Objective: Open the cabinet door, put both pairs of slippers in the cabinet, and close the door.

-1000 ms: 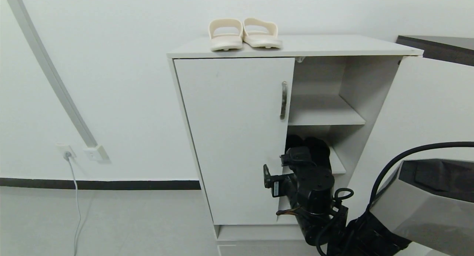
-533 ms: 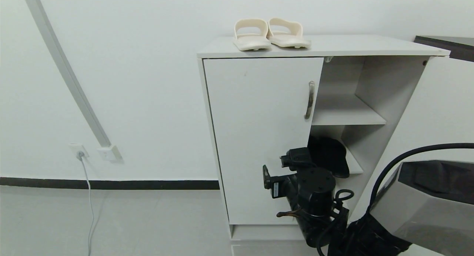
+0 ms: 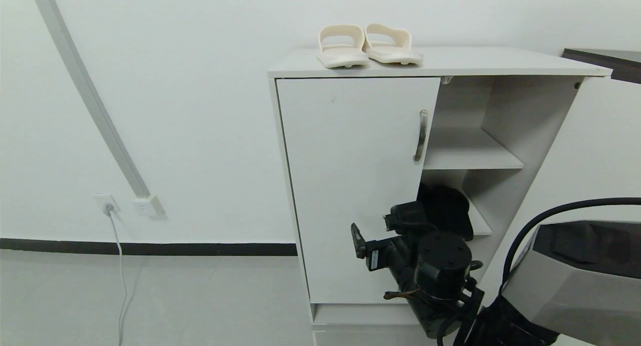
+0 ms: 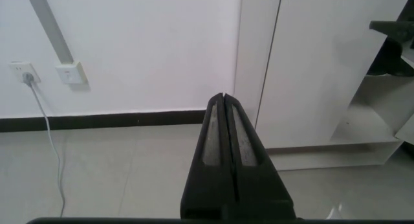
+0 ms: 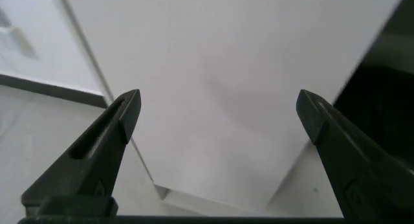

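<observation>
The cream slippers (image 3: 370, 45) sat atop the cabinet (image 3: 501, 60) (the black slippers (image 3: 445, 211) lay on its lower shelf (image 3: 482, 228)), while the right gripper (image 5: 218, 104) gaped before the closed left door (image 3: 355, 186) and the left gripper (image 4: 223, 104) was pressed together.

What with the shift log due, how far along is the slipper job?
Done: the right door stands open and a dark pair lies on the lower shelf. In hand: nothing; the right tool is open and empty. Left: the cream pair on the cabinet top, then closing the door.
</observation>
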Tool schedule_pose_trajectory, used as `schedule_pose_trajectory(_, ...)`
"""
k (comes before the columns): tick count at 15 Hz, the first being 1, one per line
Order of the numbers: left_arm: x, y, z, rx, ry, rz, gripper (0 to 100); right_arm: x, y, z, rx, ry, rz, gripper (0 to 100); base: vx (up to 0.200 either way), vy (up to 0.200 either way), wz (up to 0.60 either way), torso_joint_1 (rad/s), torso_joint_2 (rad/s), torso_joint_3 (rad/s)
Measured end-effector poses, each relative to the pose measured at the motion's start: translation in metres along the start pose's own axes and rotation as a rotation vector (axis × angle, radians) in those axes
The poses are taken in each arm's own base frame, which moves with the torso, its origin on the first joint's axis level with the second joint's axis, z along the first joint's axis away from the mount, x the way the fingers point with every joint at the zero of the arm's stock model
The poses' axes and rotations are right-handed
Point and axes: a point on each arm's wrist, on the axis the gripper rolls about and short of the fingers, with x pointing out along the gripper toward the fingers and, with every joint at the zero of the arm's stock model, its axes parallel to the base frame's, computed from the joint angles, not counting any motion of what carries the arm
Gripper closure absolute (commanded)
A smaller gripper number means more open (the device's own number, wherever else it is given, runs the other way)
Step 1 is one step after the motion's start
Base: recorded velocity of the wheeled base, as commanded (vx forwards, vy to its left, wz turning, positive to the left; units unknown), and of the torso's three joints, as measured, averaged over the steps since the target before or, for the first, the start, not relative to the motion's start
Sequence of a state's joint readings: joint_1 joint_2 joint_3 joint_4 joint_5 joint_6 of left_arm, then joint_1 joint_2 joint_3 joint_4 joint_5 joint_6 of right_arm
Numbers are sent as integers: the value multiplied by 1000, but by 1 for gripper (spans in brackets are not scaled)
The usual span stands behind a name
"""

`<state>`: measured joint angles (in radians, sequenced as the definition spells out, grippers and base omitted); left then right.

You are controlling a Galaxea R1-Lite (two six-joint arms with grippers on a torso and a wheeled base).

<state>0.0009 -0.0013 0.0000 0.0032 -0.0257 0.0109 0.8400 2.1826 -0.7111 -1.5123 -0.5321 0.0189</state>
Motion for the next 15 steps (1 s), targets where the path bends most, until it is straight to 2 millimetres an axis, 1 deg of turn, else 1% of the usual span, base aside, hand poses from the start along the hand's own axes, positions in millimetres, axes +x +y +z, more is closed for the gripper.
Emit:
schedule_pose_trajectory(2, 0, 0, 0, 0, 0, 1, 100, 0, -2, -5, -50, 0, 2, 0, 0, 0, 0, 0, 0, 0)
schedule_pose_trajectory(5, 0, 0, 0, 0, 0, 1, 100, 9, 2, -3, -37, 13, -50, 0, 0, 0, 0, 0, 0, 0)
schedule_pose_trajectory(6, 0, 0, 0, 0, 0, 0, 100, 7, 1, 0, -10, -16, -25, 0, 0, 0, 0, 0, 0, 0)
schedule_pose_trajectory(7, 0, 0, 0, 0, 0, 0, 100, 4, -3, 0, -20, -25, 11, 0, 0, 0, 0, 0, 0, 0)
schedule_pose_trajectory(9, 0, 0, 0, 0, 0, 1, 100, -4, -12, -9, -98, 13, 50, 0, 0, 0, 0, 0, 0, 0)
schedule_pose_trajectory(10, 0, 0, 0, 0, 0, 1, 100, -6, -14, -11, -105, 23, 51, 0, 0, 0, 0, 0, 0, 0)
schedule_pose_trajectory(15, 0, 0, 0, 0, 0, 1, 100, -5, -15, -18, -114, 39, 49, 0, 0, 0, 0, 0, 0, 0)
